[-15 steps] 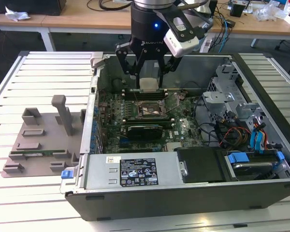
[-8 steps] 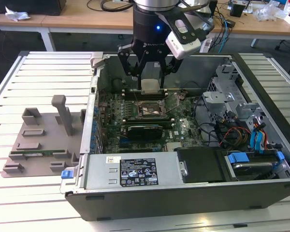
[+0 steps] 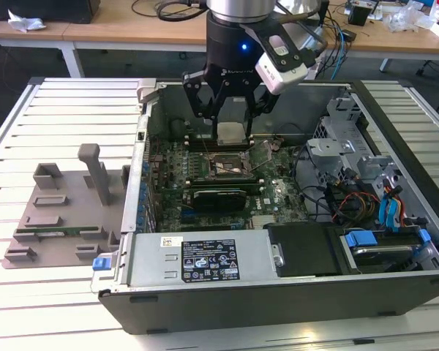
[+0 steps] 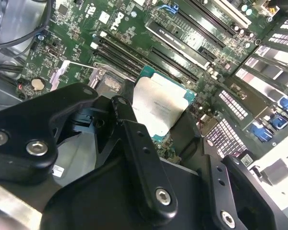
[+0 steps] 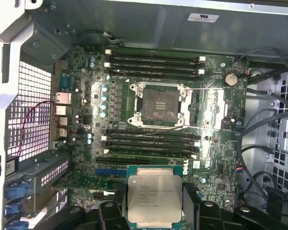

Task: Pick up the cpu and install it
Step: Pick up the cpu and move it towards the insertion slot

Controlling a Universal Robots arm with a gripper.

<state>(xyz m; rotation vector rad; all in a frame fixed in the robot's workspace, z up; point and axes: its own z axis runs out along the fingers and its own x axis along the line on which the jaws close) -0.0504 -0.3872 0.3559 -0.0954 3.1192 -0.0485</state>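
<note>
Your pincer (image 3: 233,124) grips the cpu (image 5: 154,200), so picking up is done. You have not put it in the empty socket (image 5: 158,106) yet.

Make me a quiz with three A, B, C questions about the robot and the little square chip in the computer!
1. The dark square socket on the green motherboard is: A. empty B. holding a chip C. hidden under a fan
2. The small flat square cpu is: A. in the socket B. on the floor C. in the black gripper, above the motherboard
3. The cpu's metal top is: A. red B. silver-grey C. black

Answers: 1 A, its dark middle is bare in the first wrist view; 2 C, the gripper clamps its edges; 3 B, pale metal shows in both wrist views.
</note>
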